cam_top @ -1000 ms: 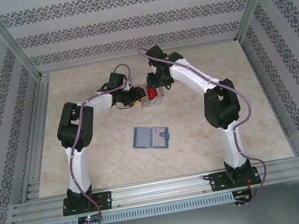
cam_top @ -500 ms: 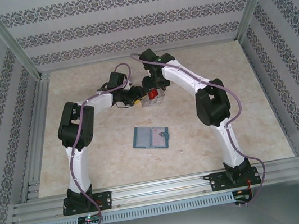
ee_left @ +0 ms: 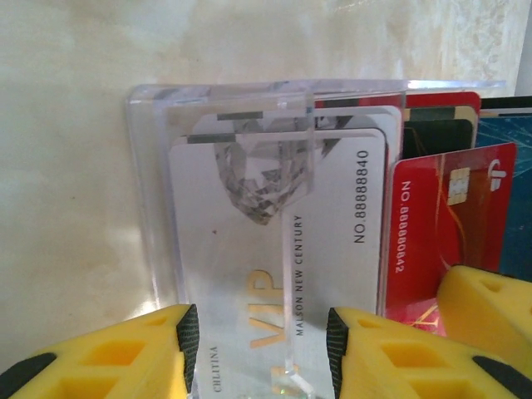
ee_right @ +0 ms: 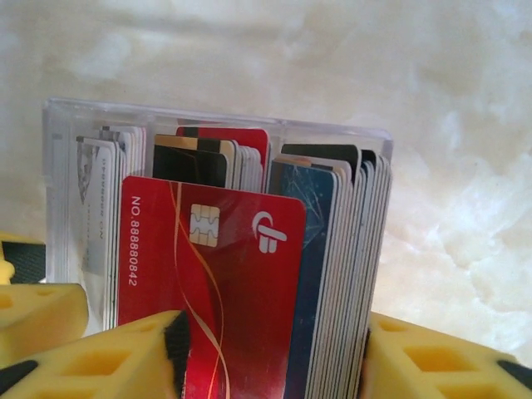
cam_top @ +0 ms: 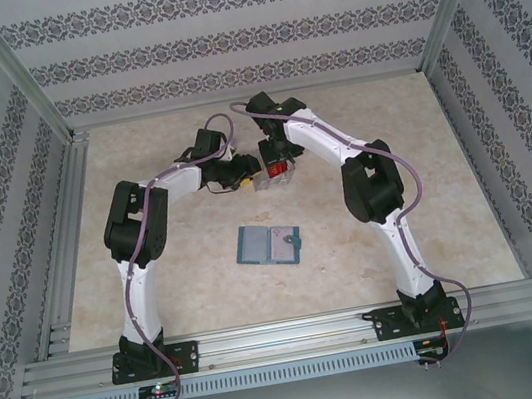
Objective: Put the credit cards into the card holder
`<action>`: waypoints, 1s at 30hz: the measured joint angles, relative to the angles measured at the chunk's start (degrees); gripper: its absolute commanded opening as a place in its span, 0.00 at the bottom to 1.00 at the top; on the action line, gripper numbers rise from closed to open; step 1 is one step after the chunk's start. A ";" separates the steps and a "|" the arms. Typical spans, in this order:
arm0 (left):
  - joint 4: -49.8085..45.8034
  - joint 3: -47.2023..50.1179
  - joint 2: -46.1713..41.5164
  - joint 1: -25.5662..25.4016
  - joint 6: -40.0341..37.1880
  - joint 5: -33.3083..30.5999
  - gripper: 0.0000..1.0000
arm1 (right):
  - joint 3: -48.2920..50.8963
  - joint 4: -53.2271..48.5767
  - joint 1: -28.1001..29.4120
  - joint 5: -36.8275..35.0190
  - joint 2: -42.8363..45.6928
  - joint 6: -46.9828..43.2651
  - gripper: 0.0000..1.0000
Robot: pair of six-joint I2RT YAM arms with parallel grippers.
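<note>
Credit cards [ee_right: 212,274] upright in clear stand [ee_left: 150,166], far on surface [cam_top: 433,234]. Card holder [cam_top: 269,246] lies open, well apart. Left claw [ee_left: 262,341] and right claw [ee_right: 274,349], the 2 straddling cards; can't tell if clenched.

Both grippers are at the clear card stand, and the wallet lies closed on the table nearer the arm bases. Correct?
Not quite. The wallet lies open, its two halves spread flat, as the top view shows. The rest holds: the left gripper and the right gripper are both at the clear card stand, and the wallet is nearer the bases.
</note>
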State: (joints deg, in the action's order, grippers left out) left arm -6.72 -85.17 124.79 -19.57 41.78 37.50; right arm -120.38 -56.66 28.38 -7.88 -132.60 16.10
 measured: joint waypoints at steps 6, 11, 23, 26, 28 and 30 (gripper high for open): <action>0.00 0.00 0.20 0.00 0.00 0.00 0.47 | 0.42 0.52 -0.15 0.39 0.61 0.22 0.40; -0.02 0.00 0.22 0.00 0.00 0.00 0.47 | 1.77 0.98 -0.72 0.37 1.38 -0.02 0.52; 0.00 0.00 0.22 -0.20 0.02 0.00 0.47 | 3.63 1.53 -1.64 1.01 2.51 -0.31 0.62; 0.00 0.00 0.22 -0.31 0.00 0.04 0.47 | 3.67 1.62 -1.62 1.55 2.60 -0.46 0.63; 0.00 0.00 0.22 -0.31 0.00 0.07 0.47 | 3.76 1.64 -1.62 1.77 2.71 -0.46 0.63; 0.00 0.00 0.22 -0.31 0.02 0.07 0.47 | 4.57 1.95 -1.62 1.97 3.52 -0.46 0.64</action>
State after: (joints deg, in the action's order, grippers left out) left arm -6.72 -85.17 125.01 -19.88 41.80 37.56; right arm -115.81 -54.72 26.76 -5.91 -129.08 15.64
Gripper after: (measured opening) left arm 0.470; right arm 0.632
